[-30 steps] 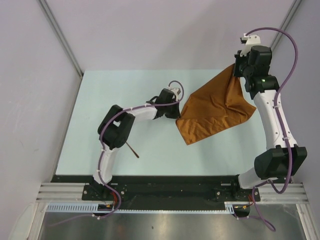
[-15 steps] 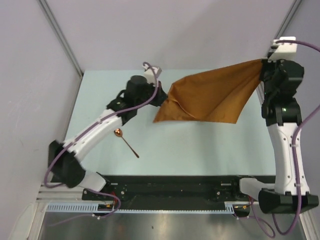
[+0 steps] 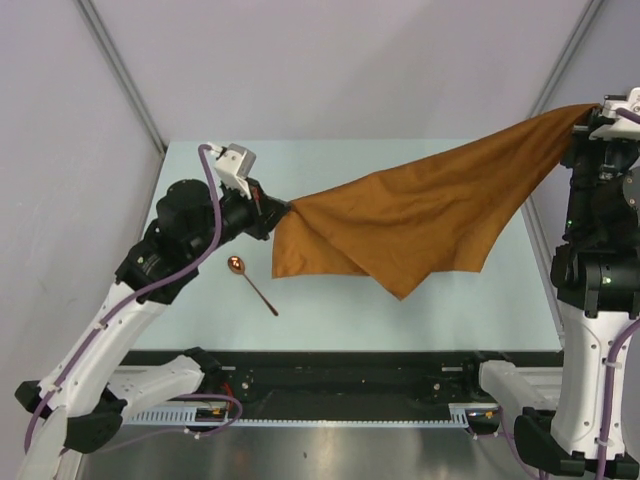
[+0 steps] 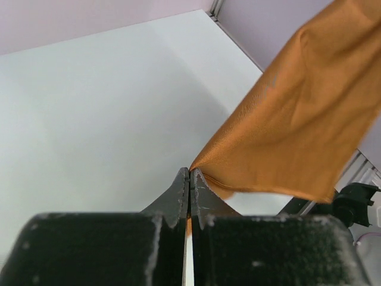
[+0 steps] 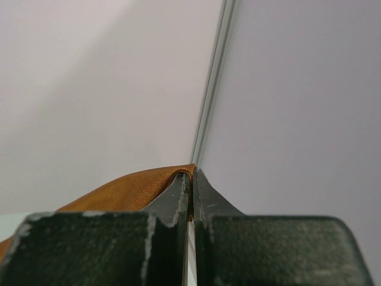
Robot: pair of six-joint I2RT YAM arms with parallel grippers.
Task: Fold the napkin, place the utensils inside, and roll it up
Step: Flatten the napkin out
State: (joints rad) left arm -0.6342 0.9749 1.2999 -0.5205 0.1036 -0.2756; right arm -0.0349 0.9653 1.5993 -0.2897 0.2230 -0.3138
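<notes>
The rust-brown napkin [image 3: 410, 215] hangs in the air, stretched between both arms above the pale table. My left gripper [image 3: 283, 210] is shut on its left corner, and in the left wrist view the napkin [image 4: 297, 119] fans out from my pinched fingertips [image 4: 190, 173]. High at the right edge, my right gripper [image 3: 588, 112] is shut on the opposite corner; the napkin [image 5: 125, 189] shows beside its closed fingertips [image 5: 191, 173]. The spoon [image 3: 252, 282], copper bowl and thin dark handle, lies on the table below the left gripper, apart from the cloth.
The pale table [image 3: 420, 315] is bounded by lilac walls behind and at both sides. A black rail [image 3: 340, 375] with both arm bases runs along its near edge. The left arm [image 3: 130, 300] reaches over the table's left side.
Both arms have risen and moved apart, lifting the napkin off the table and stretching it out. The left arm swung left, uncovering the spoon's bowl.
</notes>
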